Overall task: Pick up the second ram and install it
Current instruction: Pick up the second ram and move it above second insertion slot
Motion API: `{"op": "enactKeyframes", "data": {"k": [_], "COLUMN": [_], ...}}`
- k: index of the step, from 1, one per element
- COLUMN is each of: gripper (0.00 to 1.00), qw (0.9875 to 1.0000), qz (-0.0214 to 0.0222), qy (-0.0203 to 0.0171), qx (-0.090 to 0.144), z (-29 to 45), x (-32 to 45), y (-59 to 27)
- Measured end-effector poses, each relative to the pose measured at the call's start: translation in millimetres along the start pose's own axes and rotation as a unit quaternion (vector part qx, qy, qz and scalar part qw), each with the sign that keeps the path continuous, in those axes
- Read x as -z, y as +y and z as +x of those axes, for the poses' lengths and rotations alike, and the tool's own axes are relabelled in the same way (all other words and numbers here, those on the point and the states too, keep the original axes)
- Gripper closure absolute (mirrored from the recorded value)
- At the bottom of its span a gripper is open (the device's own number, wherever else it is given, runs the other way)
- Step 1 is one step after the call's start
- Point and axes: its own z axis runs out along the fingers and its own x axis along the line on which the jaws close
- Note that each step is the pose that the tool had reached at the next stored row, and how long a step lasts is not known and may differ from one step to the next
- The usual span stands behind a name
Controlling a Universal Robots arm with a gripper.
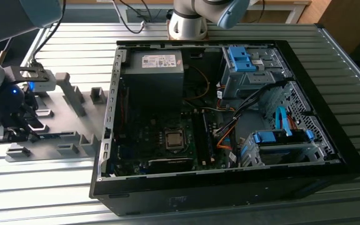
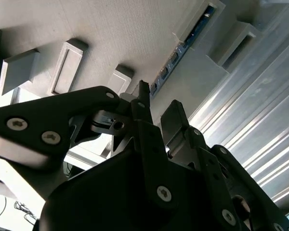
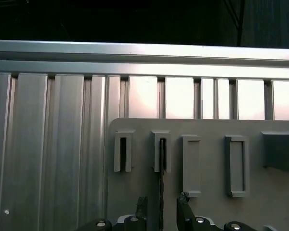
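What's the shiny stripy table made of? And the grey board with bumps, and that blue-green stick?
Table: looks like bare metal, likely aluminium; its ribbed slats gleam brightly.
Grey board: probably plastic; dull and matte, with no glints.
Stick: seems to be circuit board, blue-green with small dark chips on it.

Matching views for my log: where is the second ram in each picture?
Exterior view: second ram on the grey fixture plate, exterior view's left, by the gripper.
Second wrist view: blue-green strip just beyond the gripper.
First wrist view: thin dark edge between the open fingers.
Shared landmark: the grey fixture plate.
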Motion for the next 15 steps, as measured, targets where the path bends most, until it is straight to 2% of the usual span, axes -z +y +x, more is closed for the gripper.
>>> {"op": "enactKeyframes", "data": {"k": [8,15], "gripper": [0.63,0.63], "qw": [1.0,1.0], "qz": [0.0001,0.0], "qy": [0.0001,0.0002], "qx": [0.001,0.001], "z": [-0.2,0.1], "x": [-3.4,-13.5], "y": [-0.2,-0.6]}}
